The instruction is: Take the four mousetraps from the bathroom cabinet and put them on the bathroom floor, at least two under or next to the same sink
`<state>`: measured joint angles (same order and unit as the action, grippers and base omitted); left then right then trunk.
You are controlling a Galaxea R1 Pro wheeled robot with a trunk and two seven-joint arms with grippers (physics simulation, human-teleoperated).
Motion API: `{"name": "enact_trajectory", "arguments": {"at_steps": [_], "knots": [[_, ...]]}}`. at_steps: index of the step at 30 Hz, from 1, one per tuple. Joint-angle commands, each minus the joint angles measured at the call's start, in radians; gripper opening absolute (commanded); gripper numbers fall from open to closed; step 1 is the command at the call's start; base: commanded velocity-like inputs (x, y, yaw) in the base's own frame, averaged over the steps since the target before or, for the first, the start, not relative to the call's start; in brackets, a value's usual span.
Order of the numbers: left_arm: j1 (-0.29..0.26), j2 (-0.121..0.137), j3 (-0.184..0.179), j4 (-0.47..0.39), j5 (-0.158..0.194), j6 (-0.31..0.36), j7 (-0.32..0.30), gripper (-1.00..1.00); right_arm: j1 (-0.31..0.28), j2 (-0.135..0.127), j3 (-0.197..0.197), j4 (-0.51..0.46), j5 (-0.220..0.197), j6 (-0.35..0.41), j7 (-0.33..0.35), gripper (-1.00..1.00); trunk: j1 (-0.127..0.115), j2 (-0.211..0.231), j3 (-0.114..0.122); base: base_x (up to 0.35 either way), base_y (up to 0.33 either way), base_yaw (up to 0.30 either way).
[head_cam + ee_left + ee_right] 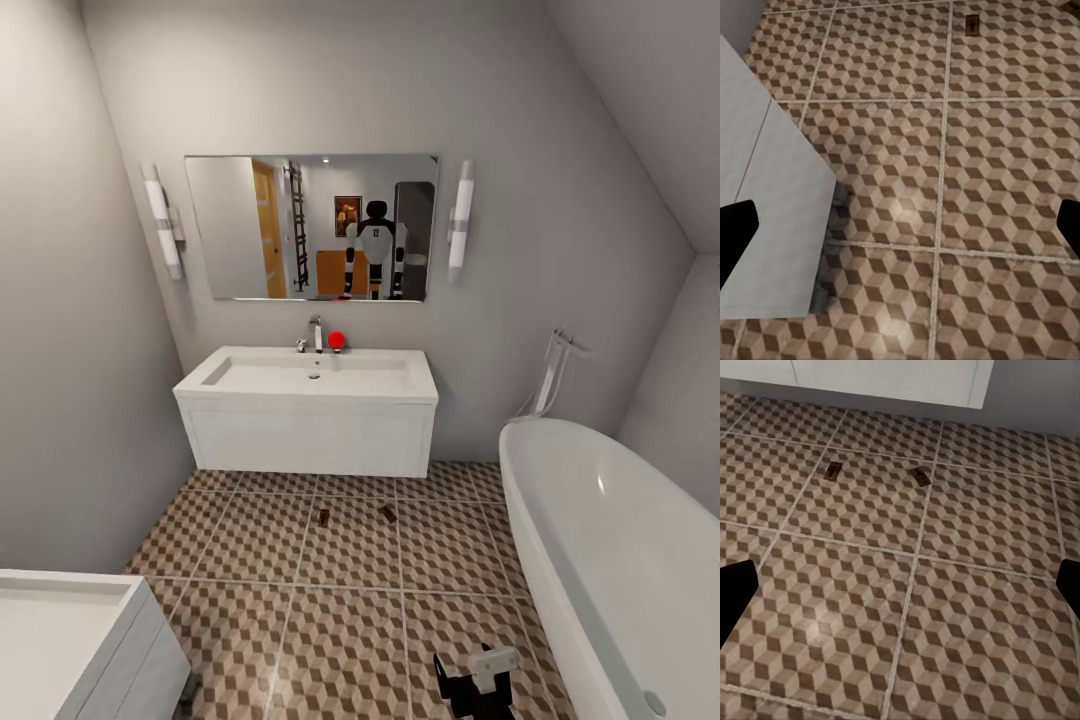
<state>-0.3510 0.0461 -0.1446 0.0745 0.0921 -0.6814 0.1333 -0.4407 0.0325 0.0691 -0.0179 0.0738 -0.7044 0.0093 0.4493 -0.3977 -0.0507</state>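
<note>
- Cube-patterned tiles of the bathroom floor [340, 640] are stretching from the near edge up to the white sink [310, 375], which is sitting on its two-door vanity under a mirror [312, 228]; a bathtub [610, 560] is curving along the right side.
- Two mousetraps are lying on the tiles just in front of the vanity, near each other but apart: one [323, 517] with its long axis running toward the vanity, the other [387, 513] turned at a slant.
- The right wrist view is looking straight at both of them [833, 471] [919, 476], well ahead of the right gripper [900, 585], whose fingers are standing spread with nothing between them.
- The left gripper [900, 225] is also showing its fingers wide apart and empty, beside a white unit [765, 217]; one trap [972, 25] is sitting far ahead of it.
- Judging by this, two traps are already placed by the sink and two remain; the right arm is hanging closer to the placed pair.
</note>
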Motion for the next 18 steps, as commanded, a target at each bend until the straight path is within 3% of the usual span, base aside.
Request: {"name": "enact_trajectory", "arguments": {"at_steps": [1,11,18], "knots": [[-0.002,0.000,-0.009,0.004,0.009,-0.006,0.000,1.00,-0.001,0.000,0.006,0.001,-0.002,-0.003,-0.001,1.00,0.001,-0.002,-0.002,-0.002,0.000,0.000],[-0.002,0.000,-0.009,0.004,0.009,-0.006,0.000,1.00,-0.001,0.000,0.006,0.001,-0.002,-0.004,-0.001,1.00,0.001,-0.002,-0.003,0.000,0.000,0.004],[-0.002,0.000,-0.009,0.004,0.009,-0.006,0.000,1.00,-0.001,0.000,0.006,0.001,-0.003,-0.004,-0.002,1.00,0.001,-0.002,-0.008,0.000,0.000,0.092]]}}
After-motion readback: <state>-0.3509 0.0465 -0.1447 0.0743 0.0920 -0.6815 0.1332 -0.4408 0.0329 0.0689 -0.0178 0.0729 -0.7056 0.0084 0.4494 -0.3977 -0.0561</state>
